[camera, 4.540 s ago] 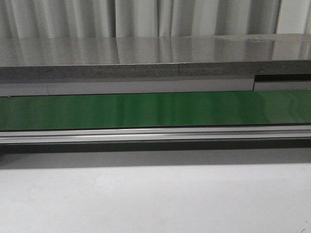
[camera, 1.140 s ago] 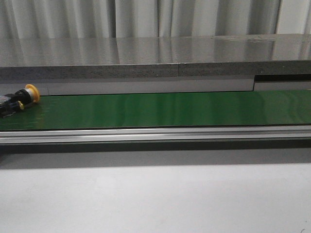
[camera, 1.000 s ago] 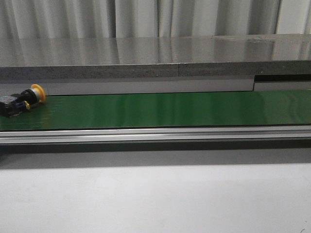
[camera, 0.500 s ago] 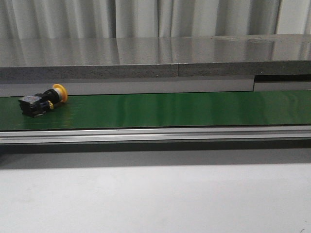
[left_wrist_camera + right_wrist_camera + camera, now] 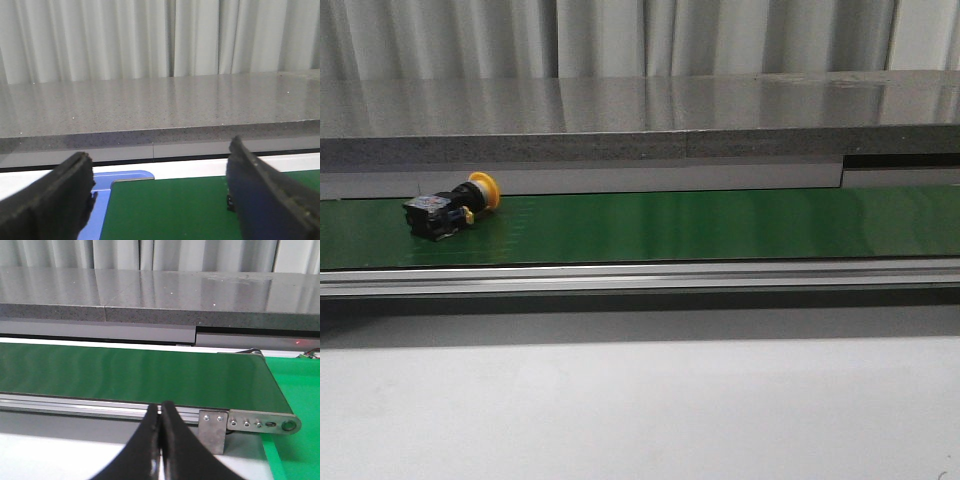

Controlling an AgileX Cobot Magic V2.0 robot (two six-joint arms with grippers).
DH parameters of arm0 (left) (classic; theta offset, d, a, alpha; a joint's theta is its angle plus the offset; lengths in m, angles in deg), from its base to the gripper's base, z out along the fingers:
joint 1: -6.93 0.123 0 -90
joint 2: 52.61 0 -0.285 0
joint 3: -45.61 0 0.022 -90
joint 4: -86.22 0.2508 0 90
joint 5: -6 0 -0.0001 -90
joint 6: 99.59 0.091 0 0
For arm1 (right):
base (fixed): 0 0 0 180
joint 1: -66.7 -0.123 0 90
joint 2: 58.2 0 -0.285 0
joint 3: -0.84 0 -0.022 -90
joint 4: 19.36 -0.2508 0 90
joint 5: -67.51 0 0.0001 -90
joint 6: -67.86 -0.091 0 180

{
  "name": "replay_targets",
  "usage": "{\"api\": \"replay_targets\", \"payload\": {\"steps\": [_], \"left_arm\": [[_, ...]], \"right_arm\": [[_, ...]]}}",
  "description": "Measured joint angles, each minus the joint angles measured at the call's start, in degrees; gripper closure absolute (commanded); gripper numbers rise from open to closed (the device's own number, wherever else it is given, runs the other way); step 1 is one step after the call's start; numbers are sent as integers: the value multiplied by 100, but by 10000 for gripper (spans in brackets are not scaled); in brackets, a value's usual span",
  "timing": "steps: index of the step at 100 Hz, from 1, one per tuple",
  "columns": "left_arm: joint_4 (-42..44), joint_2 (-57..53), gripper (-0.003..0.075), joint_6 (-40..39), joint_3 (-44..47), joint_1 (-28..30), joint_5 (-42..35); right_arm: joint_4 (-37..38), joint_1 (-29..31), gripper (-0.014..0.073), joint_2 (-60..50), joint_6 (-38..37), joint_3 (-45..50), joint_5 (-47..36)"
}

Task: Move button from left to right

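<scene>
The button (image 5: 452, 208) lies tipped over on the green belt's (image 5: 720, 225) left stretch, nothing near it. Left pincer (image 5: 160, 200) spread; right pincer (image 5: 160, 440) pressed together.

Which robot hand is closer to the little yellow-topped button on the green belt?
Probably left. The open left gripper faces the belt's left end, where the black-bodied, yellow-headed button lies. The shut right gripper faces the belt's right end.

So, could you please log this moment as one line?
button: on its side, left on belt | left claw: open, empty | right claw: shut, empty
</scene>
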Motion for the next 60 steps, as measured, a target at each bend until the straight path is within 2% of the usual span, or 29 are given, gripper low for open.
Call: {"api": "replay_targets", "payload": {"steps": [24,60], "left_arm": [[0,0,738,0,0,0,-9],[0,0,741,4,0,0,-12]], "right_arm": [[0,0,660,0,0,0,0],[0,0,660,0,0,0,-40]]}}
